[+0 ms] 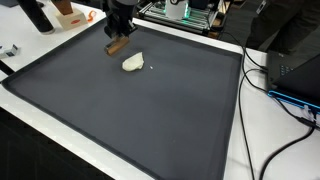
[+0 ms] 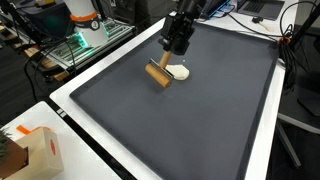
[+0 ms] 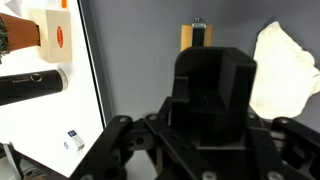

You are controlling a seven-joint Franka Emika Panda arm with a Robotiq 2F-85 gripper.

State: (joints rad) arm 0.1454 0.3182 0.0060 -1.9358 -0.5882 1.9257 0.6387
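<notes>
A dark grey mat (image 1: 150,120) covers the table. My gripper (image 1: 119,36) hangs over the mat's far part; it also shows in an exterior view (image 2: 172,48). A small brown wooden roller (image 1: 115,46) sits tilted right under the fingertips and seems to be held by its upper end (image 2: 158,73). In the wrist view the gripper's black body hides the fingertips, and only the roller's end (image 3: 189,38) shows beyond it. A crumpled white lump (image 1: 132,62) lies on the mat right beside the roller (image 2: 178,72) (image 3: 285,70).
The mat lies on a white table (image 1: 262,140). Cables (image 1: 285,95) and dark equipment stand at one side. An orange and white box (image 2: 35,150) stands off the mat, and a black cylinder (image 3: 30,87) stands on the white table beside the mat edge.
</notes>
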